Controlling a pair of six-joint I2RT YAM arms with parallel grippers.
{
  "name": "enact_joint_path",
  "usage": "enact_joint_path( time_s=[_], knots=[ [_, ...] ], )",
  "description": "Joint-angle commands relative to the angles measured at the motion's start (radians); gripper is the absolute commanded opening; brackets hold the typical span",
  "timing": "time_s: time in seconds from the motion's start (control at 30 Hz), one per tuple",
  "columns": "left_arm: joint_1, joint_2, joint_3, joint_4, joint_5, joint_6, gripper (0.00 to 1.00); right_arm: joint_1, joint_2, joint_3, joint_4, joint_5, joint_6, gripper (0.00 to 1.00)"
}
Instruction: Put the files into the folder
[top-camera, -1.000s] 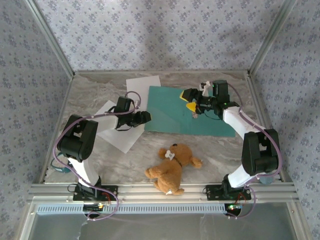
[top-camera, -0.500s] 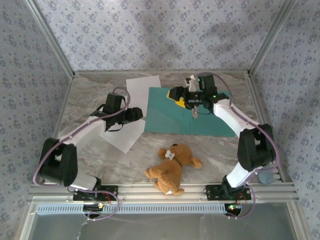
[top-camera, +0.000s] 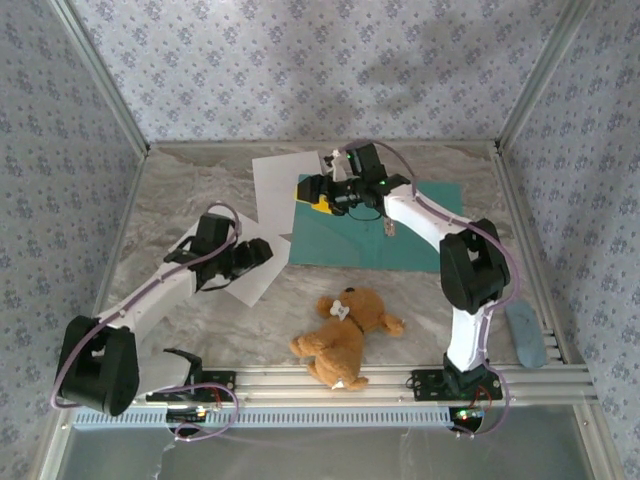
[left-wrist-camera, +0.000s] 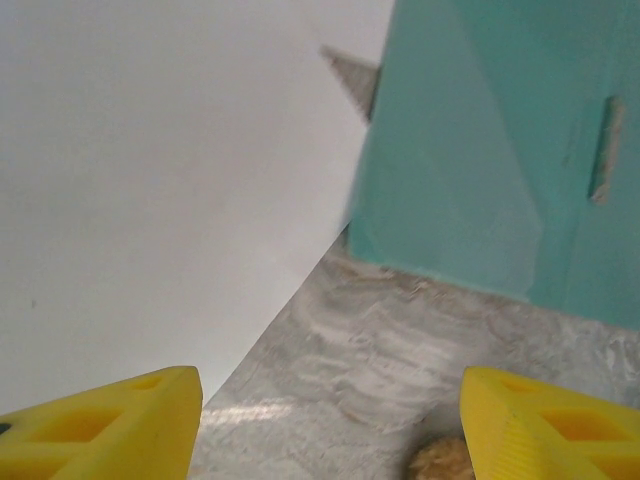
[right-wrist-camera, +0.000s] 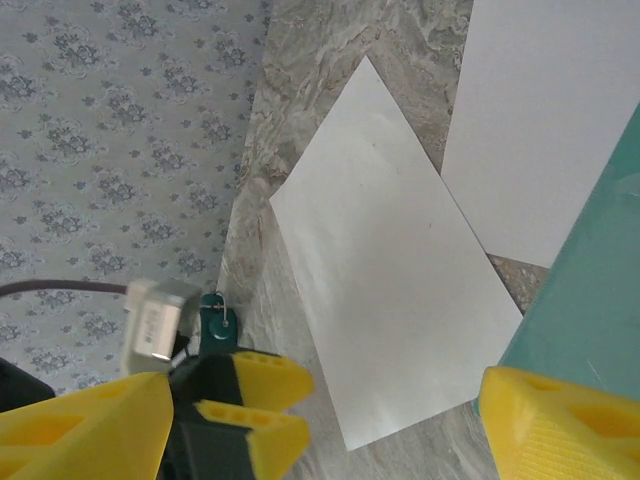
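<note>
- Top view: the folder (top-camera: 420, 240) lies flat at centre right of the surface (top-camera: 180, 190), its clip (top-camera: 388, 228) showing. The upper file (top-camera: 280, 175) sits just off the folder's upper-left corner. The lower file (top-camera: 235, 280) lies at centre left, partly under my left gripper (top-camera: 262, 250). My right gripper (top-camera: 308, 190) hangs over the folder's left edge. A teddy bear (top-camera: 345, 335) lies just below the folder.
- Left wrist view: the jaws stand well apart with nothing between them. The lower file (left-wrist-camera: 120, 250) is at upper left and the folder (left-wrist-camera: 480, 150) at upper right, with bare surface below them.
- Right wrist view: the jaws gape wide and empty. Both sheets lie ahead, and a folder corner (right-wrist-camera: 590, 300) is at the right edge.
- Risks, as I judge them: neither file is in the folder yet. A sheet lying flat gives the jaws no edge, so a pinch could skid or crumple it. Both arms work near the same folder edge, so they could clash or nudge the folder askew.
</note>
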Motion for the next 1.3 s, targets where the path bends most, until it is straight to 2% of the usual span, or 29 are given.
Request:
enact_joint_path(
  time_s=[0.0,0.37,0.5,0.6,0.73,0.83,0.97,1.07,1.27],
  knots=[
    [-0.009,0.024,-0.032,0.046,0.033,-0.043,0.68,0.011,0.038,0.058,-0.008,-0.001,-0.006,0.82],
    [-0.009,0.13,-0.095,0.012,0.038,0.007,0.67,0.039,0.12,0.123,-0.009,-0.003,0.008,0.81],
    [-0.004,0.155,-0.076,-0.111,-0.025,0.063,0.67,0.046,0.138,0.135,-0.008,-0.006,0.008,0.81],
    [0.001,0.158,-0.056,-0.237,-0.122,0.104,0.68,0.053,0.153,0.143,-0.009,-0.006,0.008,0.81],
    [0.01,0.11,-0.055,-0.372,-0.239,0.144,0.7,0.07,0.177,0.157,-0.012,-0.006,0.008,0.8],
    [0.009,0.082,-0.081,-0.355,-0.224,0.131,0.72,0.085,0.195,0.165,-0.015,-0.006,0.005,0.81],
    [0.01,0.082,-0.047,-0.418,-0.304,0.108,0.71,0.108,0.219,0.18,-0.034,0.003,-0.014,0.81],
    [0.018,-0.001,-0.034,-0.454,-0.36,0.093,0.72,0.128,0.244,0.197,-0.051,0.005,-0.03,0.8],
    [0.134,-0.207,-0.057,-0.408,-0.319,0.091,0.78,0.167,0.308,0.247,-0.073,0.03,-0.03,0.79]
  ],
)
